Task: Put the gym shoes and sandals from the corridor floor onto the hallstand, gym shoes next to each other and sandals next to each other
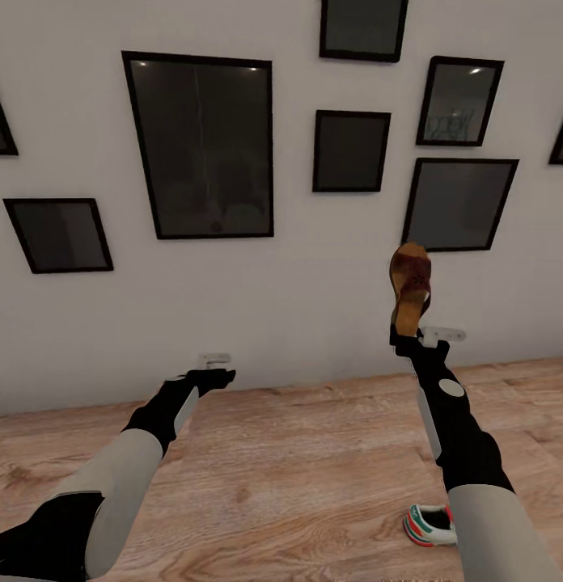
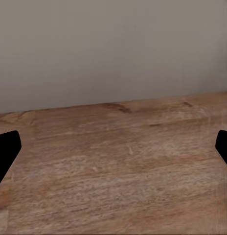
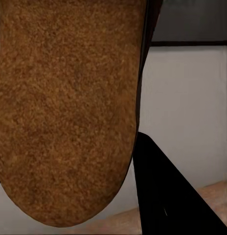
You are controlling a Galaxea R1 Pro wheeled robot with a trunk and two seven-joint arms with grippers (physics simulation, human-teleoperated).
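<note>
Head view: right gripper point(image 1: 407, 338) pinching sandal point(image 1: 411, 287) by its heel, toe up before the wall | looks light, stiff-soled, may swing | left gripper point(image 1: 221, 377) spread wide, empty | gym shoe point(image 1: 431, 525) on corridor floor point(image 1: 314, 453).

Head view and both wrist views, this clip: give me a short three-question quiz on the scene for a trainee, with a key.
1. True or false: the right claw holds a sandal raised in front of the wall.
2. What lies on the corridor floor beside the right forearm? A) a gym shoe B) a second sandal C) a picture frame
3. Fill in: the left claw is ____, with bare floor between its fingers.

Key: 1 true. 2 A, the gym shoe. 3 open.
</note>
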